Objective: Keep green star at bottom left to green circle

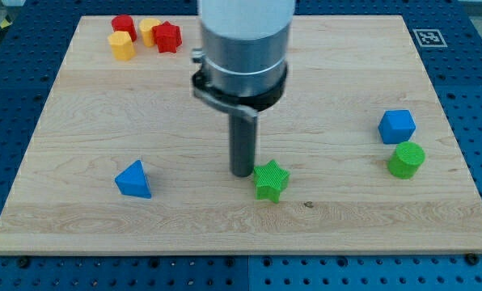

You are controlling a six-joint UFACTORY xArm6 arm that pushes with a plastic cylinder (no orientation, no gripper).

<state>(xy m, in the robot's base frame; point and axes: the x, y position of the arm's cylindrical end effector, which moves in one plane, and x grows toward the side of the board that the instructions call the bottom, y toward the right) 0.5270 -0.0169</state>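
The green star (271,180) lies on the wooden board a little right of the middle, towards the view's bottom. The green circle (406,159), a short cylinder, stands far to the star's right, near the board's right edge and slightly higher in the view. My tip (242,172) rests on the board just left of the star, close to or touching its left side. The rod rises from there into the grey arm body at the view's top.
A blue cube (397,126) stands just above the green circle. A blue triangle (134,179) lies at the lower left. At the top left are a red cylinder (124,25), two yellow blocks (122,45) (149,30) and a red star (167,36).
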